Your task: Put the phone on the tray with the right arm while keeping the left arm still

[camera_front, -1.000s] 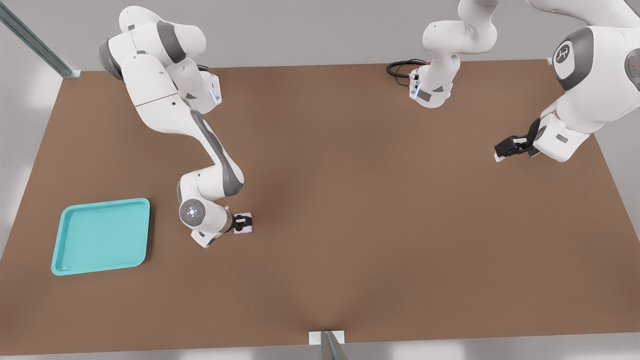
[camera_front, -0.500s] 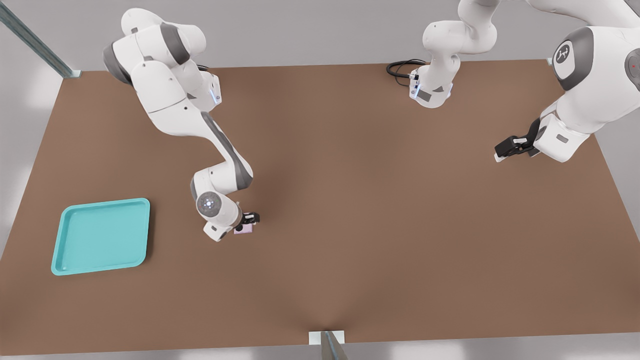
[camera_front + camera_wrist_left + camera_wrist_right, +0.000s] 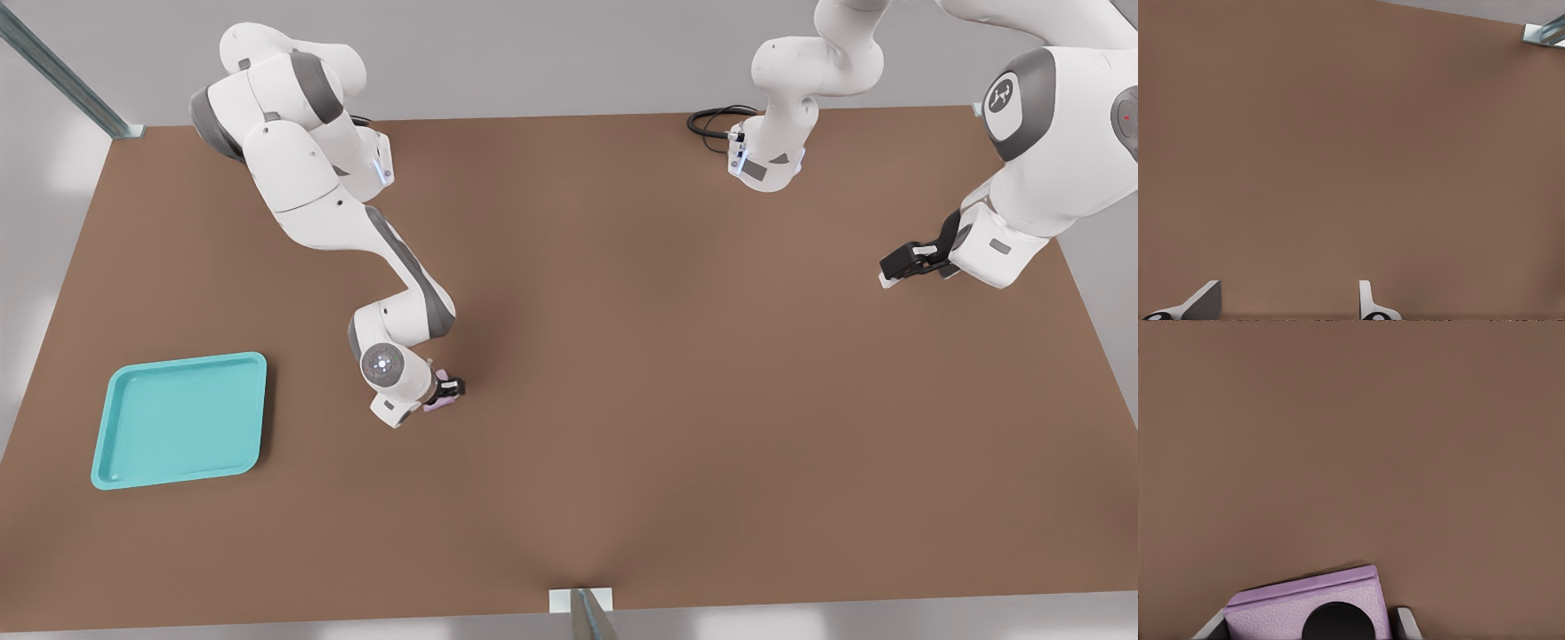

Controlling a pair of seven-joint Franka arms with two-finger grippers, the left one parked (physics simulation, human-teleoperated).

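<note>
Right arm's gripper [image 3: 447, 388] low over the brown table [image 3: 676, 373], fingers [image 3: 1405, 621] pinching the pale pink phone [image 3: 1313, 608] on both sides. Phone near table centre, well apart from the turquoise tray [image 3: 124, 471] at the front view's left.

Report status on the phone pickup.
Gripper shut on phone, over the table. Tray sits toward the front view's left, nothing in it. Nothing between them.
</note>
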